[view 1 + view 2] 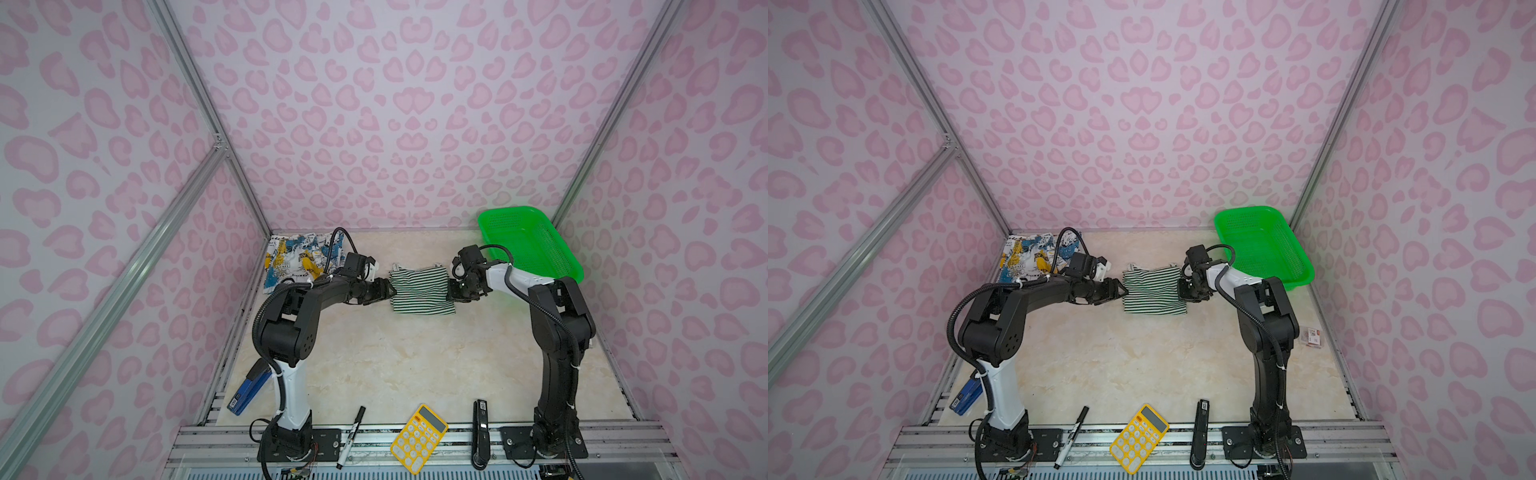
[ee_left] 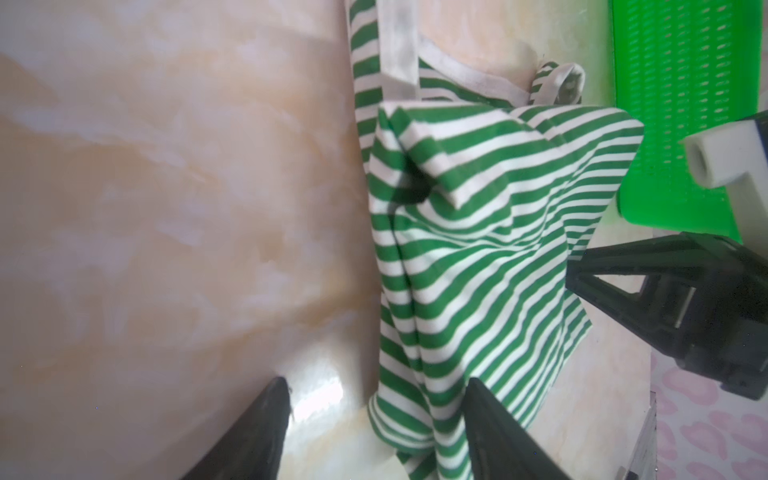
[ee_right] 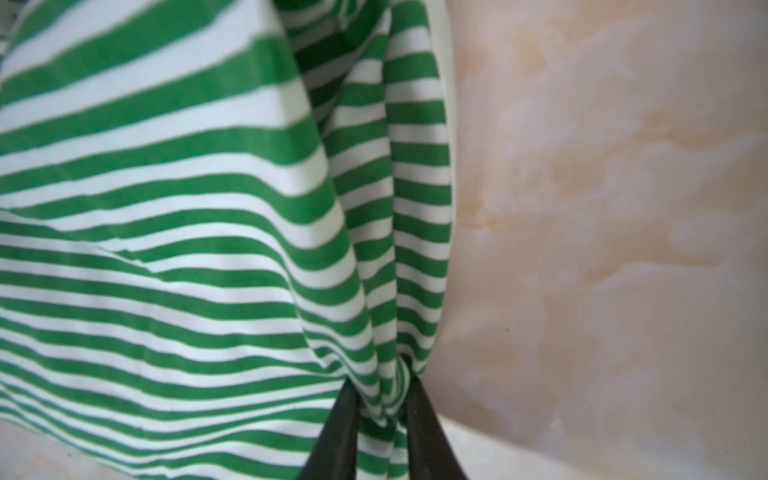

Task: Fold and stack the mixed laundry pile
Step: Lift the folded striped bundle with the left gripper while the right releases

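Squarely between the two arms, the green-and-white striped garment (image 1: 420, 291) lies partly folded on the marble-look tabletop (image 1: 415, 365), toward its far side. The right gripper (image 3: 380, 399) is pinched tight on a bunched edge of the cloth, stripes fanning out from its jaws. At the opposite edge the left gripper (image 2: 376, 382) stands with jaws well apart, straddling the fabric without clamping it. The white printed garment (image 1: 299, 257) lies flat in the far left corner, the green perforated basket (image 1: 528, 245) at far right
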`<state>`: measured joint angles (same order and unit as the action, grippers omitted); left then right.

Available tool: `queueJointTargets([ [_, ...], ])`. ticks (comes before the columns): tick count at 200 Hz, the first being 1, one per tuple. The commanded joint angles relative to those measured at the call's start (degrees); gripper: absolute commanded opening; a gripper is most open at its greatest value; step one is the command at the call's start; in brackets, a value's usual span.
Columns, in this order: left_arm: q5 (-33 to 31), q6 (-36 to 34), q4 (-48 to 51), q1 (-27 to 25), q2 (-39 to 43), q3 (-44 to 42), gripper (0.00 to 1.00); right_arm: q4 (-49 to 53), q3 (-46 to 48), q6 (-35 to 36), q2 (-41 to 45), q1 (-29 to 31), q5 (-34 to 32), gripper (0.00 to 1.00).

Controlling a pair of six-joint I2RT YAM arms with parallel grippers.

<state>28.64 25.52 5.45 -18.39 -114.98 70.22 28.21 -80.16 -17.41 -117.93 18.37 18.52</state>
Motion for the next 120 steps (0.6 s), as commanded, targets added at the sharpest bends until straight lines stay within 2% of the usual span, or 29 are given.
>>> queueJointTargets([
  [1,-2.6,1.0,-0.5,-1.2,-1.6,1.1,0.69,3.3,0.4,0.1,-1.9,0.0,-3.9,0.10],
  [37,-2.3,3.5,-2.4,-4.1,-4.5,1.7,0.68,3.1,0.5,0.2,-2.9,0.0,-3.3,0.05],
  [67,-3.1,6.6,-3.3,-5.3,-6.4,1.8,0.61,2.8,0.8,0.2,-3.0,0.0,-2.8,0.05],
  [78,-4.0,7.8,-3.0,-5.4,-6.7,1.8,0.53,2.7,0.9,0.3,-2.9,0.1,-2.7,0.05],
  [103,-7.0,8.0,-0.4,-5.3,-6.2,3.0,0.28,2.6,0.9,1.0,-2.2,0.1,-2.3,0.07],
  [120,-9.7,6.8,4.3,-5.3,-6.0,5.9,0.15,2.9,0.8,1.5,-0.4,0.0,-2.4,0.18],
])
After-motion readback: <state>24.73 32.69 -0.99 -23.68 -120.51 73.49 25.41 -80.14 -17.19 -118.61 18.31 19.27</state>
